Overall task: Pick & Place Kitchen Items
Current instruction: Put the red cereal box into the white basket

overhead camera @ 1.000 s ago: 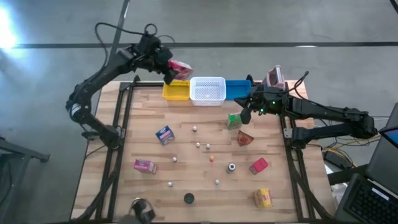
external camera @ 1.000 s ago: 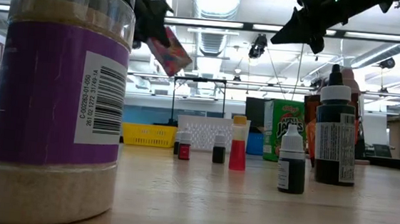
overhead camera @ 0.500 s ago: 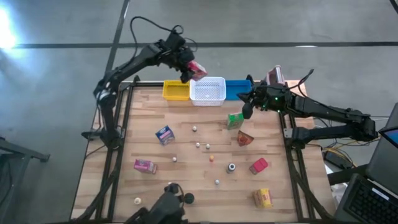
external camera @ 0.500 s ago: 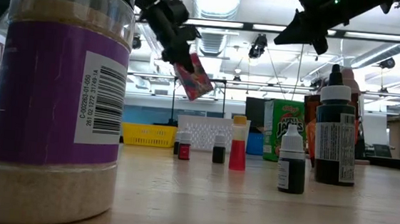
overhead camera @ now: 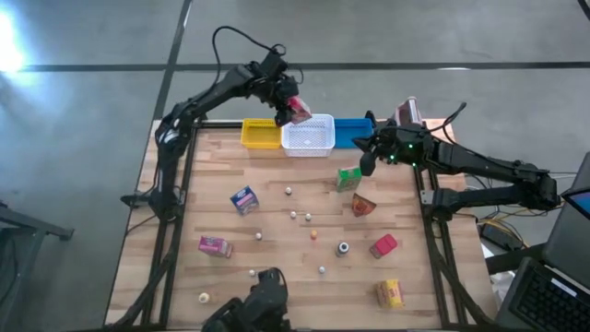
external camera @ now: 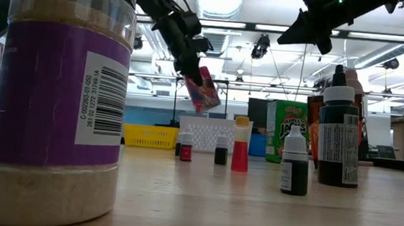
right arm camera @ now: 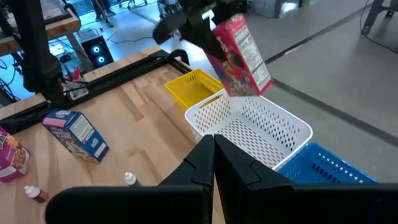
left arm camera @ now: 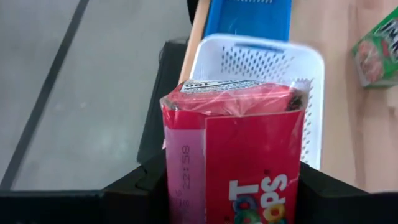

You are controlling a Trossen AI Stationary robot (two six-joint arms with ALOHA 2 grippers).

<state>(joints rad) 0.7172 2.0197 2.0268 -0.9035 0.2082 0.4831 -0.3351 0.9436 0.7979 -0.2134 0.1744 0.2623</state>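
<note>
**Operator:** Packets first: where do we find the one in hand?

**Technician:** We hold the red cereal packet [overhead camera: 299,110] in the left gripper [overhead camera: 288,100]. The fingers clamp its two flat sides, as the left wrist view shows. We see it hanging in the air, not touching anything.

**Operator:** Which relation governs the coming move?

**Technician:** We read the packet as above the far-left rim of the white bin [overhead camera: 308,136], just past the yellow bin [overhead camera: 261,135]. In the low view its long axis tilts, lower end toward the white bin. We judge that a release here drops it at the rim, so a little more reach inward looks safer.

**Operator:** Arm pose?

**Technician:** We see the left arm stretched far across the table's back edge, wrist angled down.

**Operator:** And the other arm?

**Technician:** We note the right gripper [overhead camera: 365,153] waiting beside the blue bin [overhead camera: 351,132], above the green packet [overhead camera: 348,179]. Its fingers lie pressed together, holding nothing. Farther out, the blue packet [overhead camera: 243,199] and the yellow packet [overhead camera: 390,293] remain on the table.
</note>
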